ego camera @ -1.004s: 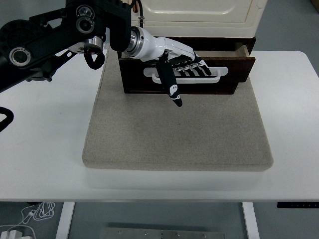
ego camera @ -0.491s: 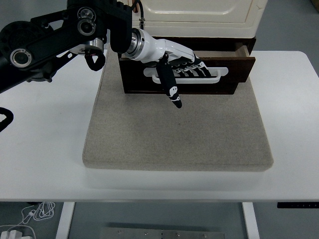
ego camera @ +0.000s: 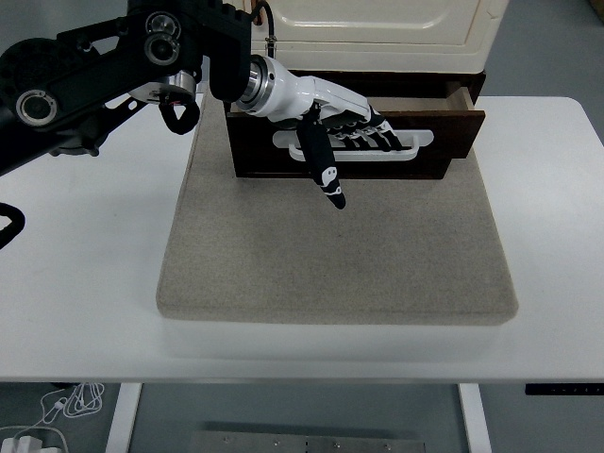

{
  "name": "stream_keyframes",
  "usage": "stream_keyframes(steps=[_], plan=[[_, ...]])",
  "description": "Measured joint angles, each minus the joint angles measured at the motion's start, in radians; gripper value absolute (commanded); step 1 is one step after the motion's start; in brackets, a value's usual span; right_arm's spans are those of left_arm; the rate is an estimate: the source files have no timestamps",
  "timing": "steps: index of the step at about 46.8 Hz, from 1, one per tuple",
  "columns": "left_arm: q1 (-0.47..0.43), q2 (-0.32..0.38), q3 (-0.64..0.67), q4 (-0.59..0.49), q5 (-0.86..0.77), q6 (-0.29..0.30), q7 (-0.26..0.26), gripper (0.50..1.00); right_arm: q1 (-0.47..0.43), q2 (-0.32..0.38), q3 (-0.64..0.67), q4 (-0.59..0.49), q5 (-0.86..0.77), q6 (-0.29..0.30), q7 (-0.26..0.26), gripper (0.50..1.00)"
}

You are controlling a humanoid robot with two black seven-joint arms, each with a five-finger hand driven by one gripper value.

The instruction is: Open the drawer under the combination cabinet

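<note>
A dark brown drawer (ego camera: 444, 151) stands pulled partway out from under the cream cabinet (ego camera: 377, 24), its front panel carrying a white slotted handle (ego camera: 420, 142). My left hand (ego camera: 354, 127) reaches in from the upper left with its four fingers (ego camera: 377, 137) hooked into the handle slot. Its thumb (ego camera: 321, 170) hangs straight down in front of the panel, over the mat. So the hand is open, only hooked on the drawer handle. The right arm does not show.
Cabinet and drawer sit at the back of a grey felt mat (ego camera: 335, 255) on the white table (ego camera: 85, 274). My left arm (ego camera: 85, 80) crosses the upper left. Cables (ego camera: 66, 406) lie on the floor under the table's near left.
The hand has shifted very slightly right and toward me with the handle, and the drawer front has come out by a sliver. Otherwise nothing has moved.
</note>
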Motion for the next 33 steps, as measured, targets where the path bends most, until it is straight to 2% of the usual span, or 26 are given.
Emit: stream_keyframes(steps=[33], plan=[[-0.004,0.003,-0.004,-0.022,-0.047,0.001,0.000,1.000,0.000,0.000,0.000,0.000,0.000,0.000,0.000,0.928]])
